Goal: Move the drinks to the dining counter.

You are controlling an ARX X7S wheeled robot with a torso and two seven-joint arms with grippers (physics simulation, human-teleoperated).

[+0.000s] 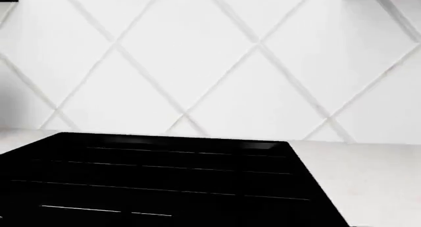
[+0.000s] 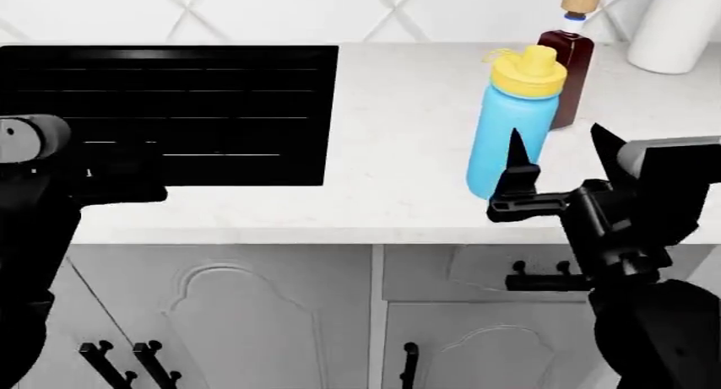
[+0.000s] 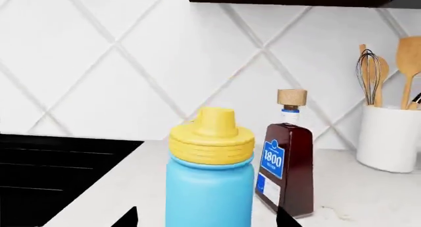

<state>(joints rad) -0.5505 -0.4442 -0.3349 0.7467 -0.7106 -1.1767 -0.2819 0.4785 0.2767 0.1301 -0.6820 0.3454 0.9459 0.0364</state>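
A blue flask [image 3: 209, 195] stands upright between two dark fingers [image 3: 287, 218], liquor bottle [image 3: 285, 170] just behind.

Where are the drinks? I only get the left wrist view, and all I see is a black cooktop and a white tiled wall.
Observer: The head view shows a light-blue flask with a yellow lid standing on the speckled worktop, to the right of the cooktop.
Operator: Is there a second drink?
Observer: Yes, a dark-brown liquor bottle with a cork stopper stands just behind the flask, nearer the wall.
Operator: Is a claw anywhere near them?
Observer: The right claw is open and faces the flask. In the right wrist view the flask is lined up between its fingertips.
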